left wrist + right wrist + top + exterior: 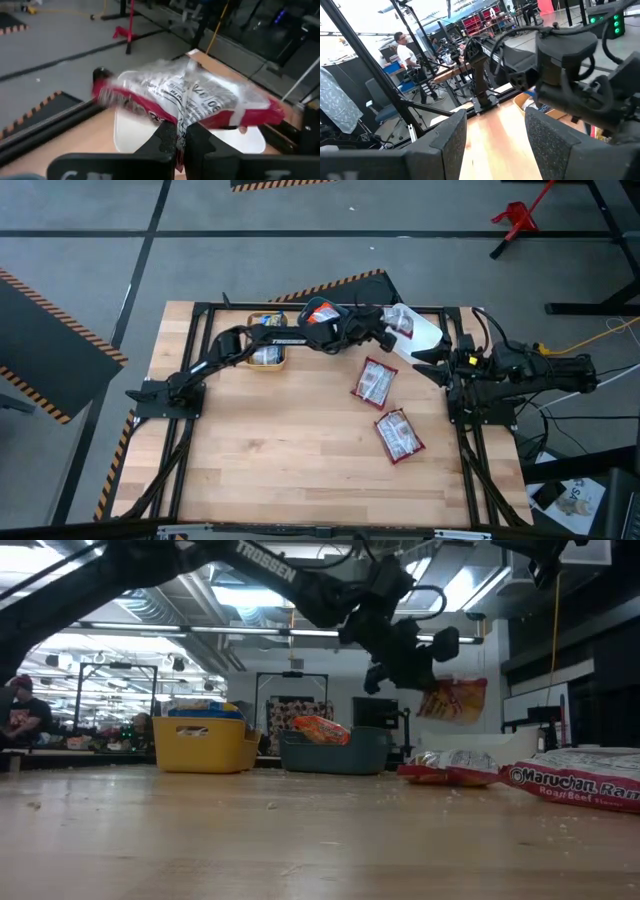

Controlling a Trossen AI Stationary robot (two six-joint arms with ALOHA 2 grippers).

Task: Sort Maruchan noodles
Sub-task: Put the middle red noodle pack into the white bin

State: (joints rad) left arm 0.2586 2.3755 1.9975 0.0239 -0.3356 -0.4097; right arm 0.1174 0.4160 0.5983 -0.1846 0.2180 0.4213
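My left gripper reaches across the table's far side and is shut on a dark red-and-white Maruchan noodle packet. It holds the packet in the air over the white bin. Two more red-and-white packets lie flat on the wood. The yellow bin holds blue-and-yellow packets, and the teal bin holds an orange one. My right gripper stands open at the table's right edge, with nothing between its fingers. My left gripper pinches the packet at the middle of its near edge, between its two fingers. The fingers come from the table's left, slanting a little downward. The packet is lifted clear and spreads out beyond the fingertips, above the white bin.
Open wood lies across the near half of the table. The three bins stand in a row along the far edge. My right arm sits close beside the white bin. People and shelving show in the room beyond.
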